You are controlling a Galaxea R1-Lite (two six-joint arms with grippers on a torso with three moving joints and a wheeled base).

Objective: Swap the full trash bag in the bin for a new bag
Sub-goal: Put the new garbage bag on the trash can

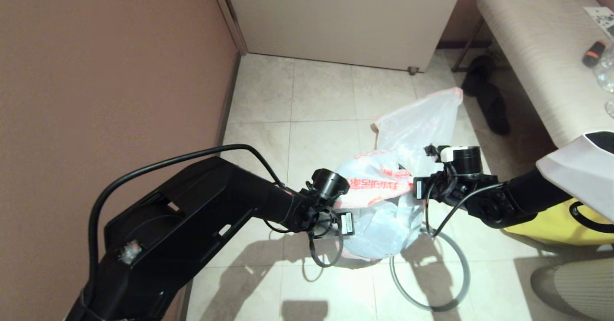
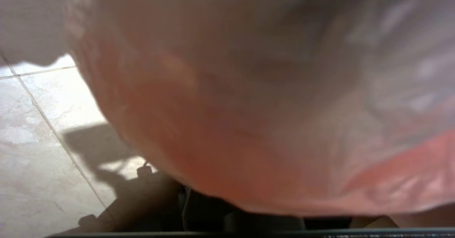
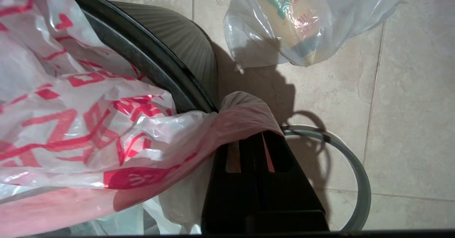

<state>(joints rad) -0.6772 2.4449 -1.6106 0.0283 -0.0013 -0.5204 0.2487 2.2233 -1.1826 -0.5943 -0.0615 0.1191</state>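
The new bag (image 1: 379, 201), translucent white with bold red characters, sits at the centre of the head view, draped over the bin (image 3: 167, 60) so that the bin is almost wholly hidden there. In the right wrist view the bin's black rim and ribbed dark wall show in the upper left of the frame, with the printed plastic spread over its mouth. The right gripper (image 3: 249, 138) is at the right side of the bag; its 2 dark fingers (image 3: 277, 156) are closed together on a bunched pink-red fold of the bag's top edge. The left gripper (image 1: 336, 218) is at the bag's left side in the head view; its wrist view is filled by pink plastic pressed close, and its fingers are nearly closed, most likely on the bag's plastic.

The full trash bag (image 1: 422, 119) lies on the tiled floor (image 1: 316, 95) above and right of centre in the head view, colourful rubbish showing through it. The grey hoop (image 1: 431, 273) lies flat on the floor at lower right of the bag. A yellow bag (image 1: 551, 227) sits at the right edge, under the right arm.
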